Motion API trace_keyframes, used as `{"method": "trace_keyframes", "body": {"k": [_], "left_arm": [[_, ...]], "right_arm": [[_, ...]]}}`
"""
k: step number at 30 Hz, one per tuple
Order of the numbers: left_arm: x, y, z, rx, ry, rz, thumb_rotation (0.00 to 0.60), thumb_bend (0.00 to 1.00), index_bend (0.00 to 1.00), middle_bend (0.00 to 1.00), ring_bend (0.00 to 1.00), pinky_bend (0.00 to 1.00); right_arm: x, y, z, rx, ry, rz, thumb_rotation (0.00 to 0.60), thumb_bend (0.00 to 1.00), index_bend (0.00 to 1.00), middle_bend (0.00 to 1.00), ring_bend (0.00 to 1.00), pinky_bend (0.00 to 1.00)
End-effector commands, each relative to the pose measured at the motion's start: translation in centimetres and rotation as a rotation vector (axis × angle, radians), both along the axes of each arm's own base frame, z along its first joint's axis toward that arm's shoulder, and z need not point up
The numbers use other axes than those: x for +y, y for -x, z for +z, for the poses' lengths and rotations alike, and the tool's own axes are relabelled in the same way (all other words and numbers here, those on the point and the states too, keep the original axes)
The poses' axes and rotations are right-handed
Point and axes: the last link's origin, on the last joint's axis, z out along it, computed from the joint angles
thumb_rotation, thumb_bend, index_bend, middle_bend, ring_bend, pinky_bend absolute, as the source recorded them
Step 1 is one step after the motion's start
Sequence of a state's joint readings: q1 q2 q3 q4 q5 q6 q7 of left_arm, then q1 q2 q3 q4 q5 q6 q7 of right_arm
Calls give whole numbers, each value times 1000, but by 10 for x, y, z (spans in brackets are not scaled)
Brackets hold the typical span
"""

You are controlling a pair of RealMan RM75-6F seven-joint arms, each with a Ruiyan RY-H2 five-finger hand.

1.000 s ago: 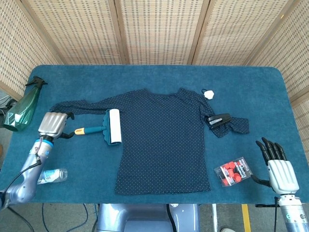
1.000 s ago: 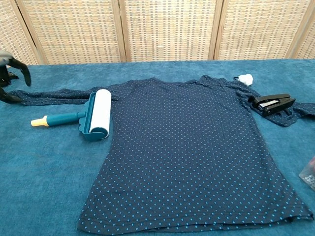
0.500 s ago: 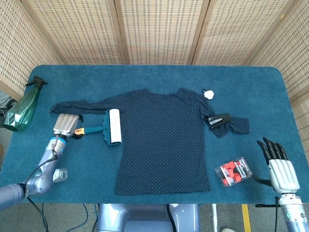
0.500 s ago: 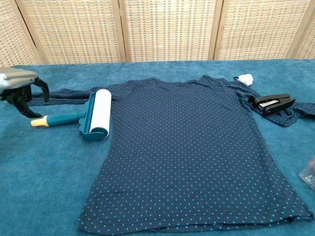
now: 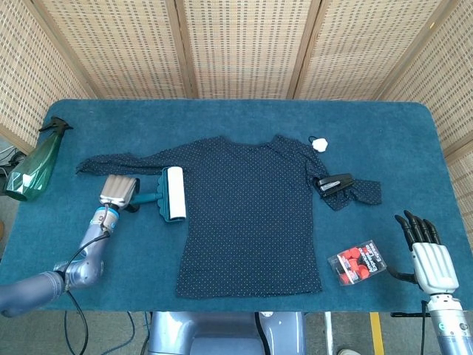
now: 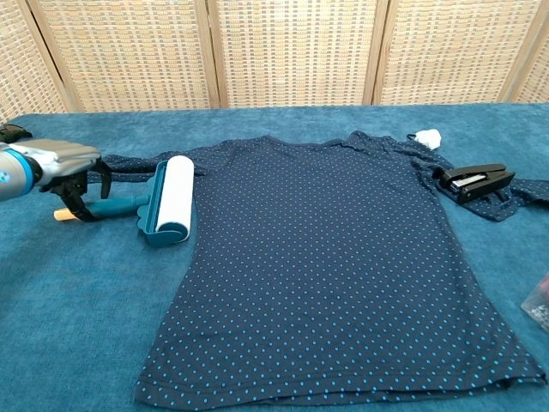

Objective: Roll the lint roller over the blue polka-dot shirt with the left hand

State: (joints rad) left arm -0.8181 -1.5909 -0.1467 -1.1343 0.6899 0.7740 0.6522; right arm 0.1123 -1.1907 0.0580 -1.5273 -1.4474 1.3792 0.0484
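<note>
The blue polka-dot shirt (image 5: 251, 214) lies flat across the middle of the blue table, and fills most of the chest view (image 6: 326, 257). The lint roller (image 5: 174, 194) rests at the shirt's left edge, its white roll (image 6: 169, 199) partly on the fabric and its teal handle (image 6: 120, 206) pointing left. My left hand (image 5: 119, 191) hangs over that handle, fingers (image 6: 81, 202) curved down on either side of it without a clear grip. The handle's yellow tip (image 6: 59, 215) pokes out past the hand. My right hand (image 5: 431, 259) hovers with spread fingers over the table's near right corner.
A green spray bottle (image 5: 37, 164) lies at the far left. A black stapler (image 5: 335, 183) sits on the shirt's right sleeve, with a small white object (image 5: 320, 144) behind it. A pack of red items (image 5: 356, 262) lies near my right hand.
My left hand has moved right, from beyond the handle's yellow end to directly over the handle. The roller, the shirt and the right hand have stayed put.
</note>
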Motion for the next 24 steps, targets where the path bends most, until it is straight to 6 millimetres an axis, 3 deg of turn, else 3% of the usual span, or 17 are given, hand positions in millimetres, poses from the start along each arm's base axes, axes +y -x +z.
{"method": "trace_keyframes", "body": {"k": [1,5,7,9,11,20,24], "left_arm": [[2,-1,-6,2,8,-3,600,283,453,953,811,751],[4,-1,-10,14,12,-6,600,296,484,953,811,752],[5,-1,-11,24,14,-14,600,369,564,953,811,751],[4,-3,-11,34,2,-34,600,482,724,953,811,751],[4,-6,-8,36,-13,-59,600,512,803,953,811,752],[3,-18,12,62,-26,-161,600,451,847,953,811,741],[6,-32,24,40,1,-192,600,418,851,953,811,741]], "right_arm": [[0,1,0,1,0,-3,600,96,0,0,0,0],[-1,2,0,1,3,-6,600,96,0,0,0,0],[-1,1,1,-1,6,-2,600,96,0,0,0,0],[-1,1,1,-1,10,1,600,96,0,0,0,0],[-1,1,1,-3,11,4,600,96,0,0,0,0],[0,0,2,-7,14,6,600,96,0,0,0,0],[-1,2,3,-9,15,-3,600,96,0,0,0,0]]}}
